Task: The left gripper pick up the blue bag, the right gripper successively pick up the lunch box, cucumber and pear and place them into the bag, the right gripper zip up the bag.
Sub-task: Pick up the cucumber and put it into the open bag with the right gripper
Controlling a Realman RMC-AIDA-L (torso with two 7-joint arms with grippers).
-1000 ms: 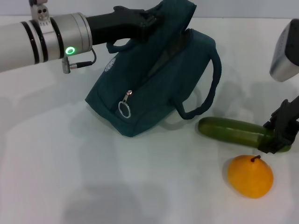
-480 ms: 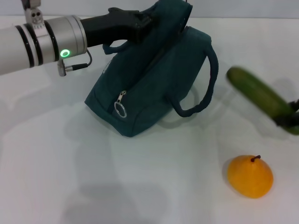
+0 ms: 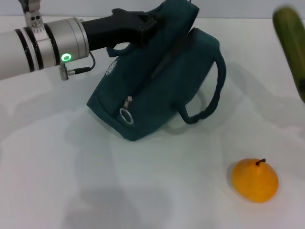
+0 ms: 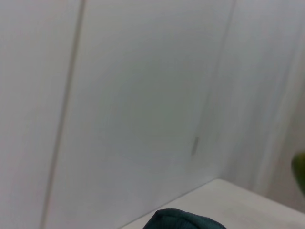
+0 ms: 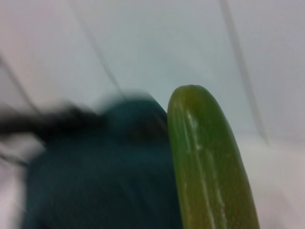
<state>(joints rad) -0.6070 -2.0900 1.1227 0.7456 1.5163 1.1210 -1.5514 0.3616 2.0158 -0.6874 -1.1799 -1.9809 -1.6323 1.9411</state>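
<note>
Left gripper point(image 3: 145, 24): jaws clamped on the top edge of the blue bag point(image 3: 157, 81), which hangs tilted beneath them, its base on the table point(image 3: 71, 181).
Right gripper: out of sight.
Cucumber point(image 3: 290, 43): airborne, right of the bag.
Pear point(image 3: 255, 180): on the table, well apart.

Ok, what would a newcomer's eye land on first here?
The blue bag, tilted up by one corner in the left gripper at upper centre. Then the cucumber in the air at the far right edge, and the pear alone on the table, lower right.
</note>
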